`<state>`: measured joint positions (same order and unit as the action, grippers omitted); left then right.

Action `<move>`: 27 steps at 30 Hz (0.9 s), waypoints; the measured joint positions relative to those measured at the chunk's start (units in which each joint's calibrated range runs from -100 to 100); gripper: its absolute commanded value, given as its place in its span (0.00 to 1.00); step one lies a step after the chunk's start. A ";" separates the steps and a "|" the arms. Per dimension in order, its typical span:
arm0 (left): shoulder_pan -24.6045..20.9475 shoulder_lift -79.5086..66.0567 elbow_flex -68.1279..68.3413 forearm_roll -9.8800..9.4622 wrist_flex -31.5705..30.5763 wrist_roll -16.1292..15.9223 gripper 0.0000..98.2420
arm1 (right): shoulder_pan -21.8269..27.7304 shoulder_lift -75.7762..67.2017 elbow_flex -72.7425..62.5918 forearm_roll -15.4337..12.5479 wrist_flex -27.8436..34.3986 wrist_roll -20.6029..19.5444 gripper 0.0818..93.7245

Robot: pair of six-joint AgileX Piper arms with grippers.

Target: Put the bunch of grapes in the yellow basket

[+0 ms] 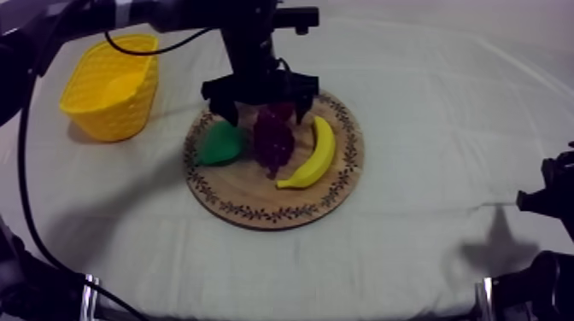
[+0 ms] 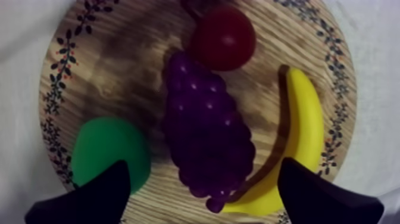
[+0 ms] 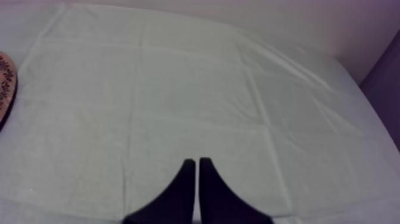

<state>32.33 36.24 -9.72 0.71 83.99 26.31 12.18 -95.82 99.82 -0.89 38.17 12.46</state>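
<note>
The left arm reaches in from the far left, and the left gripper [image 1: 260, 107] hangs over the far part of the round wooden board [image 1: 248, 203]. Its jaws are spread wide, with nothing clamped between them. In the left wrist view its two black fingers [image 2: 98, 196] straddle one end of the bunch of grapes [image 1: 273, 141], one over the pear's edge and the other over the banana's middle; whether they touch any fruit I cannot tell.

The purple grapes lie in the middle of the board. The green pear [image 1: 220, 145] is just beside them on the left, and the banana [image 1: 316, 158] curves along their right. The small red fruit [image 2: 223, 37] sits against the far end of the bunch, beneath the gripper.

The yellow basket [image 1: 85, 98] stands upright on the grey-white cloth [image 1: 427, 102] at the far left, well apart from the board.

The right gripper [image 3: 197, 164] is held up at the near right of the table. Its jaws are pressed together into a narrow wedge over bare cloth, well apart from the board
</note>
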 measured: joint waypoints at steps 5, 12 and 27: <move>-0.70 3.54 -1.98 0.48 -0.08 -0.97 0.96 | 0.00 0.00 0.00 0.00 0.00 0.00 0.00; -1.03 7.36 -5.19 1.13 1.04 -2.35 0.94 | 0.00 0.00 0.00 0.00 0.00 0.00 0.00; -0.35 11.10 -7.76 1.37 3.07 -3.49 0.49 | 0.00 0.00 0.00 0.00 0.00 0.02 0.00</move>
<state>31.97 47.34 -17.48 2.07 87.06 22.82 12.18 -95.82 99.82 -0.89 38.17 12.49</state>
